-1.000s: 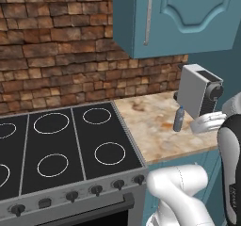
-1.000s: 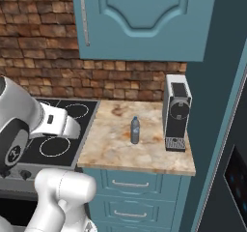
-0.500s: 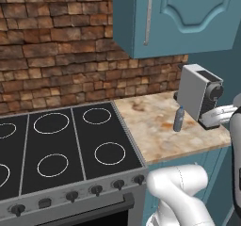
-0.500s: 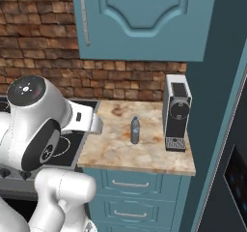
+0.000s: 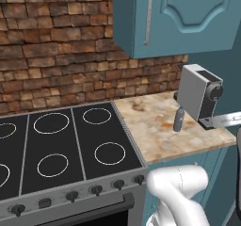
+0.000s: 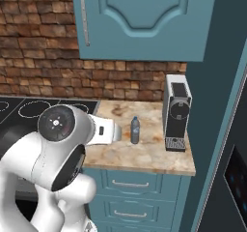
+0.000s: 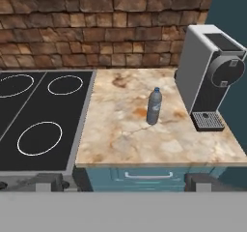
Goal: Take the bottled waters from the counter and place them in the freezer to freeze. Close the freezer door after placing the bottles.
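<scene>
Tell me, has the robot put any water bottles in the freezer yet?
Nothing looks done yet. One grey-blue bottle stands upright on the counter beside the coffee machine, untouched. The open fingers face it from in front, holding nothing. Grabbing, freezing and shutting the door remain.

The white arm [image 6: 62, 149] is folded at seven o'clock in the right base view; the gripper [image 7: 123, 185] is held level, jaws spread wide, nothing grasped.
</scene>
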{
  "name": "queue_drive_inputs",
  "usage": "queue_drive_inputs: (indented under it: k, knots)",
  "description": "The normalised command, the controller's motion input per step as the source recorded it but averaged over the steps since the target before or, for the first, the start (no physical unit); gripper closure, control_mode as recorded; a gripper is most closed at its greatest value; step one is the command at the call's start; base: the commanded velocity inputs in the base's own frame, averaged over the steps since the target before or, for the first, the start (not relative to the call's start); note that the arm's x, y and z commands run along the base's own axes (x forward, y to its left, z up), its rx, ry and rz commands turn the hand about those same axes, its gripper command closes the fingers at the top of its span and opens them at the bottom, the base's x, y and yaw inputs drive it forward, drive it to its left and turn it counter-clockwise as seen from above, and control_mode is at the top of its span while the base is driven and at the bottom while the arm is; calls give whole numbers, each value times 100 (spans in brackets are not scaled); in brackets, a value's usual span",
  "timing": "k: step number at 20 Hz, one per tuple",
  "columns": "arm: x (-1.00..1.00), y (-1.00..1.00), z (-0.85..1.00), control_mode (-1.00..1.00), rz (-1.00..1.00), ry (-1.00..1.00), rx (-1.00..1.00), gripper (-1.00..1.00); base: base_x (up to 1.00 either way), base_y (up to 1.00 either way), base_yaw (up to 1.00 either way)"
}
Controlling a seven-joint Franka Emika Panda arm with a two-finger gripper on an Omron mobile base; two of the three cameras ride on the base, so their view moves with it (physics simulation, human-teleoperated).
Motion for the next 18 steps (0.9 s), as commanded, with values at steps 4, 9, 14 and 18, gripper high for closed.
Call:
queue_drive_inputs:
  k: [4, 9, 14, 18]
  knots:
    - [12, -40, -40, -100, 0, -27, 0, -100, 0, 0, 0]
    - [14, -21, -39, -100, 0, -29, 0, -100, 0, 0, 0]
    - [20, -7, -39, -100, 0, -28, 0, -100, 0, 0, 0]
    - [17, 0, -48, -100, 0, -28, 0, -100, 0, 0, 0]
